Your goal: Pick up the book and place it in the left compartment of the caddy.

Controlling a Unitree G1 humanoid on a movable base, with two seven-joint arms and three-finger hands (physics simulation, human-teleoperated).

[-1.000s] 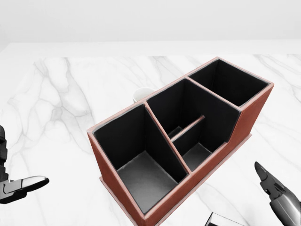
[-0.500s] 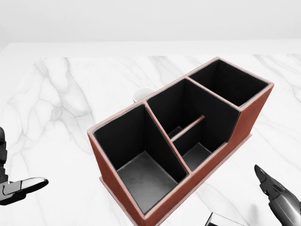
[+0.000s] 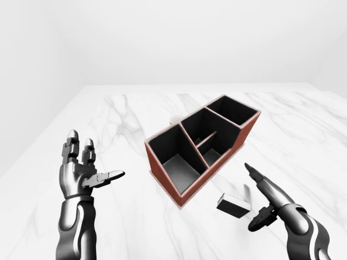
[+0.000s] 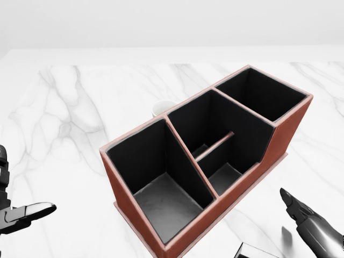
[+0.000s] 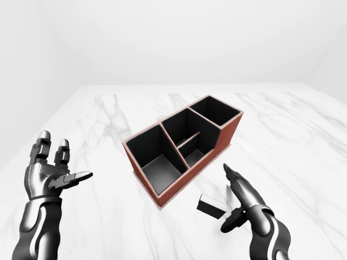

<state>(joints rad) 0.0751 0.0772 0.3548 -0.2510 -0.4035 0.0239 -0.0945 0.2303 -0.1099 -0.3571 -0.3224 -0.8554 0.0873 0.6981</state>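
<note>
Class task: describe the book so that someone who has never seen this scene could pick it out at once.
Find the red-brown caddy on the marble table. To the right of its near corner in the left-eye view, close to the right hand, lies the book: a small flat dark block with a pale edge. It is the only loose dark thing on the table; the other small object is a white cup behind the caddy.

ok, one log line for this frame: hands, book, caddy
left hand open, idle | right hand open beside book | book on table, not grasped | caddy compartments empty

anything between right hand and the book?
Nothing: in the left-eye view only bare marble separates the open right hand from the book lying flat beside the caddy.
</note>
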